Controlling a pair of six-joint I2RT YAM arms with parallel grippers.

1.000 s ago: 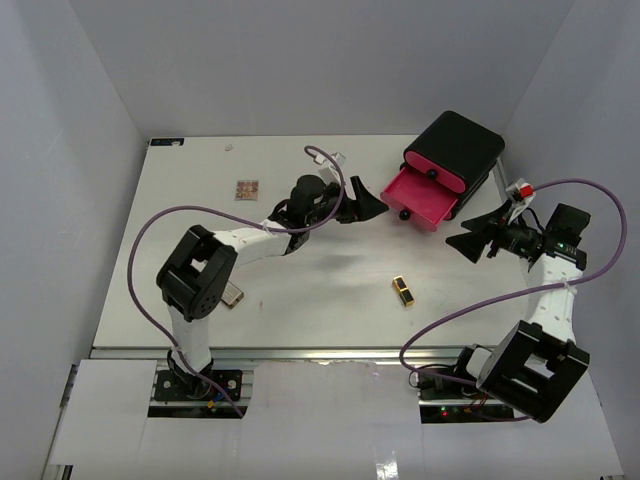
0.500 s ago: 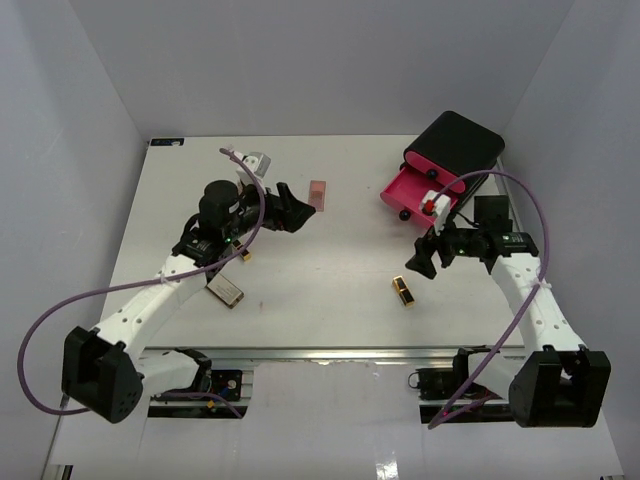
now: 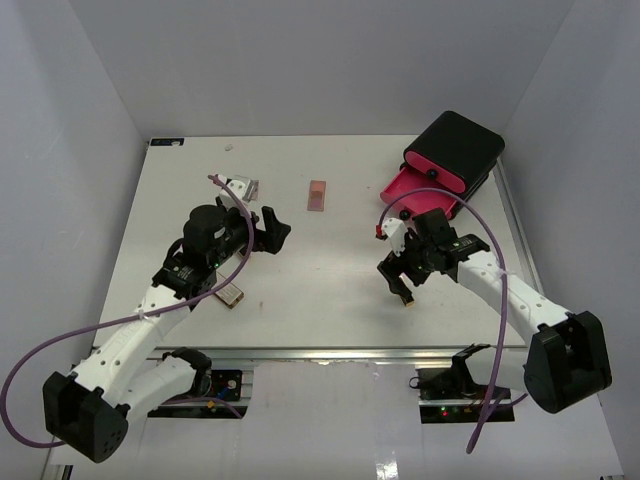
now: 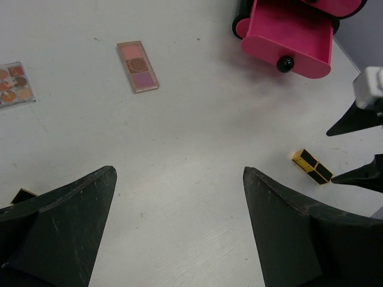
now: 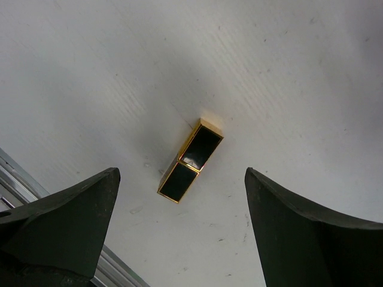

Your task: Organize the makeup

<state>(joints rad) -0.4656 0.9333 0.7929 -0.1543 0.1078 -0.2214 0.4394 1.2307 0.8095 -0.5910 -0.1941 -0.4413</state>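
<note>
near the front right of the white table (image 3: 330,255), a black-and-gold lipstick (image 5: 190,160) lies flat on its side, well apart from the other makeup. from above it is mostly hidden under the right gripper (image 5: 181,173), with only its near end showing. the right wrist view shows it whole, between the two spread fingers and touched by neither; that gripper is released and holds nothing. farther back, a narrow pink palette (image 4: 137,75) lies alone mid-table. behind the lipstick to the right stands the black box (image 3: 455,145) with its pink drawer (image 4: 293,36) pulled out. on the left, a tan-pink eyeshadow palette (image 4: 15,84) is cut off by the edge of the left wrist view and cannot be made out from above, where the left wrist covers it. a small black-and-gold item (image 4: 24,195) peeks from behind a left finger, too little of it showing to name. a brown case (image 3: 232,294) lies beside the left forearm. the left gripper (image 4: 179,170) hangs wide open and empty over bare table, its arm stretched forward and angled toward the centre. the right arm bends inward, wrist tipped down over the lipstick.
</note>
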